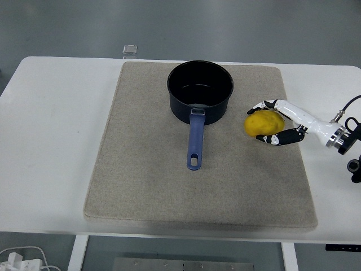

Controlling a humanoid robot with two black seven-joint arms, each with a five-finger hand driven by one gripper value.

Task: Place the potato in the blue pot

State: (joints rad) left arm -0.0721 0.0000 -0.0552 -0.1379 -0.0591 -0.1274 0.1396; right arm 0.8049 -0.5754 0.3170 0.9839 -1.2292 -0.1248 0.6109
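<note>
Your right hand (273, 121) reaches in from the right of the blue pot (200, 91) and has its fingers (277, 138) wrapped around the yellow potato (263, 122), which sits just right of the pot, near its rim and over the beige mat (141, 158); the pot stands empty on that mat, its handle (195, 144) pointing toward you

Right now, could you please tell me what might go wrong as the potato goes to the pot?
The right robot hand pinches the round yellow potato from both sides, but it could slip out. The dark blue pot has a tall rim; a low carry might knock it or its long blue handle.
</note>
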